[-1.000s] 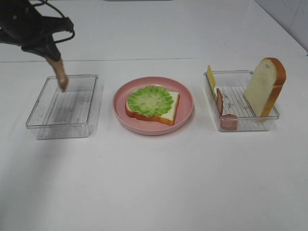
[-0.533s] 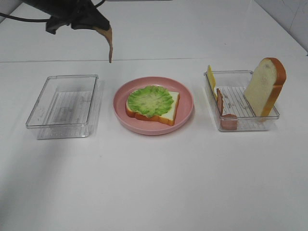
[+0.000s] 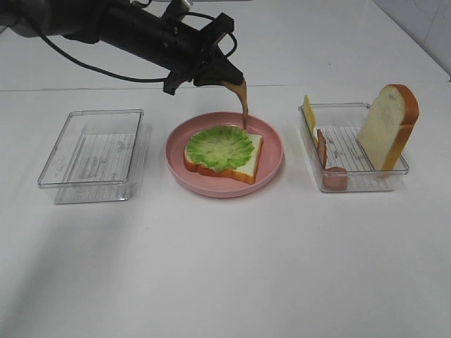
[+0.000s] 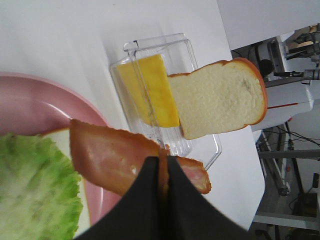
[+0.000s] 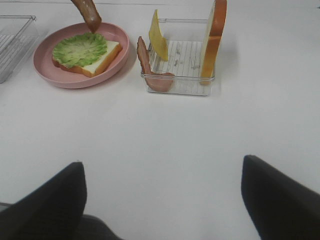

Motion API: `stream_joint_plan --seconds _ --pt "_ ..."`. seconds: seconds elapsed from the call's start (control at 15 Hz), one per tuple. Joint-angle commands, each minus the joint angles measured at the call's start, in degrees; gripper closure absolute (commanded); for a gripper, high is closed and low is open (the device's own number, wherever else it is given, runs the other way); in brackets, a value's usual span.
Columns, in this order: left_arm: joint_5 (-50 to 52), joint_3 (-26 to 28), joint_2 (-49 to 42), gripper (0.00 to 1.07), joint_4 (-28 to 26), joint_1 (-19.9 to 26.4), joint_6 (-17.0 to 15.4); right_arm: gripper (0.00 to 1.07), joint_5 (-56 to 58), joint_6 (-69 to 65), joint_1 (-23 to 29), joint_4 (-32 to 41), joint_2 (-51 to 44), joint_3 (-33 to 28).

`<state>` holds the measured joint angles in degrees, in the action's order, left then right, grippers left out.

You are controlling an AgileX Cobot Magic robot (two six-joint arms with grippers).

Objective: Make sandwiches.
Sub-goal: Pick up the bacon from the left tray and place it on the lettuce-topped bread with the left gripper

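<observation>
Clamping the bacon strip [image 4: 112, 160] near one end, my left gripper [image 4: 163, 170] holds it above the pink plate [image 3: 273, 160]; it seems light, thin, flexible: end-grip suits laying flat.

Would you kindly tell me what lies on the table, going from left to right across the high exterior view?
left clear tray → pink plate → yellow cheese slice → bacon strip → upright bread slice
</observation>
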<state>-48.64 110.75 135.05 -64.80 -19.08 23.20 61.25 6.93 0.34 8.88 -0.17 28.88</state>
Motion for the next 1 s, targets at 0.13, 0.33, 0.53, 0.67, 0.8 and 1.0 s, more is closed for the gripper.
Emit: stream_joint_plan --seconds 0.13,0.33,0.53,0.67,0.8,1.0 --pt "-1.9 1.8 3.4 1.07 -3.5 -1.6 0.3 0.27 -0.5 -0.1 -0.2 0.3 -0.8 -0.1" --pt "-1.9 1.8 4.1 1.07 3.6 -1.3 -2.0 0.27 -0.5 -0.1 -0.2 0.3 -0.8 -0.1" --pt "-1.3 1.8 4.2 1.07 14.2 -1.3 -8.1 0.27 -0.5 -0.1 -0.2 0.3 -0.8 -0.1" --pt "-0.8 1.8 4.0 1.07 21.9 -1.3 -12.2 0.27 -0.5 -0.1 -0.2 0.3 -0.8 -0.1" --pt "-0.4 1.8 4.0 1.07 24.2 -1.3 -13.9 0.27 -0.5 -0.1 -0.2 0.3 -0.8 -0.1" --pt "0.5 1.8 3.3 1.07 30.4 -1.3 -16.9 0.27 -0.5 -0.1 -0.2 0.3 -0.8 -0.1"
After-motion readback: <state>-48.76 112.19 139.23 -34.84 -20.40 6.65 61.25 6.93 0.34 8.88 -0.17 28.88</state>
